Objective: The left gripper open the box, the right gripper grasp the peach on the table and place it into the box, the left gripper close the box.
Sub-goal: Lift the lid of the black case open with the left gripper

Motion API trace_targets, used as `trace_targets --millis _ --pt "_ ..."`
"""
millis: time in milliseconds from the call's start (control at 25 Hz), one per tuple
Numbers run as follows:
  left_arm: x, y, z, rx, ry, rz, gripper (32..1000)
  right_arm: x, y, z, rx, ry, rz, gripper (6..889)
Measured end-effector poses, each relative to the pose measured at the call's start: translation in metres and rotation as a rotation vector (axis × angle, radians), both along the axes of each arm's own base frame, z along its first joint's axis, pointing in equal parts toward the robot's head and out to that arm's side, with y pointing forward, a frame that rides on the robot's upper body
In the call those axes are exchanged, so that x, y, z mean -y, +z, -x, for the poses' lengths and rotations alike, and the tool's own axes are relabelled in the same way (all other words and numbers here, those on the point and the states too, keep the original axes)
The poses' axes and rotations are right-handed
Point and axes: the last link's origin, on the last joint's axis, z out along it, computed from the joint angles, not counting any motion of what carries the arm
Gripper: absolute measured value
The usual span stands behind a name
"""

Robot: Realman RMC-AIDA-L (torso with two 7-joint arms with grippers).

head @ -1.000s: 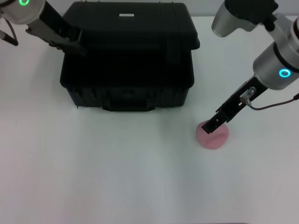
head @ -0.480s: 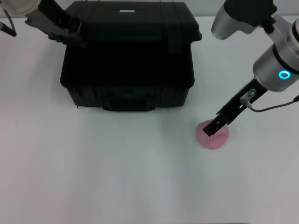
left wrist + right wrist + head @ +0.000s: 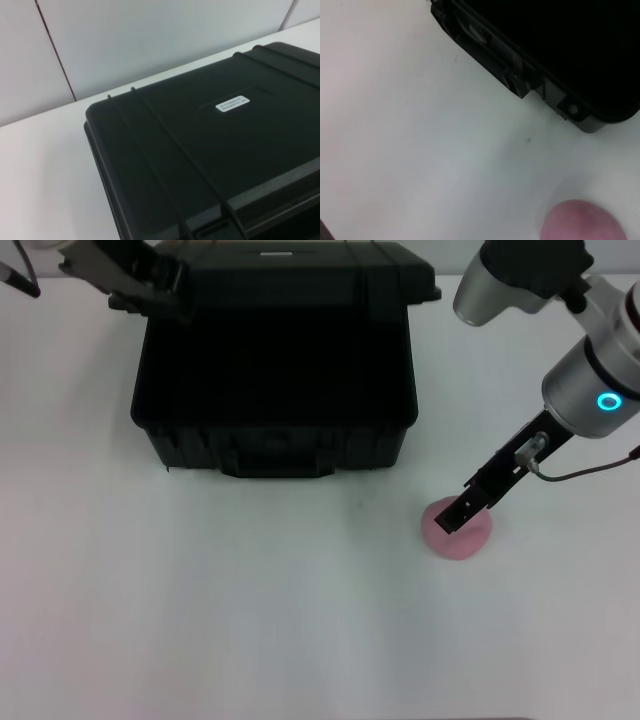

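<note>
The black box (image 3: pixel 275 370) stands at the back middle of the white table (image 3: pixel 200 590). Its lid (image 3: pixel 300 262) is raised off the base, hinged at the back, and the inside is dark. My left gripper (image 3: pixel 150 292) is at the lid's front left corner. The left wrist view shows the lid's top (image 3: pixel 190 150) with its white label (image 3: pixel 232 103). The pink peach (image 3: pixel 458 530) lies on the table, right of the box and nearer to me. My right gripper (image 3: pixel 452 517) has its tip in the air above the peach. In the right wrist view the peach (image 3: pixel 582 222) shows near the box's front corner (image 3: pixel 560 100).
The box's front handle and latches (image 3: pixel 275 455) face me. Bare white tabletop stretches in front of the box and to the left of the peach. A grey wall rises behind the table (image 3: pixel 150 40).
The left gripper has risen towards the back with the lid's front corner, and the lid has swung further up. The right gripper and the peach have stayed in place.
</note>
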Motion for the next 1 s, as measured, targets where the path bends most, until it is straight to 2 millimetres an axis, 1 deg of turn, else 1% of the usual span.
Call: trace_targets --millis 440,1000 --pt "-0.005 0.014 -0.003 0.035 -0.020 -0.028 488 0.000 0.000 0.000 0.001 0.000 0.001 850" --pt "-0.008 0.019 -0.008 0.049 -0.041 -0.042 489 -0.003 0.003 -0.003 0.031 0.001 -0.016 851"
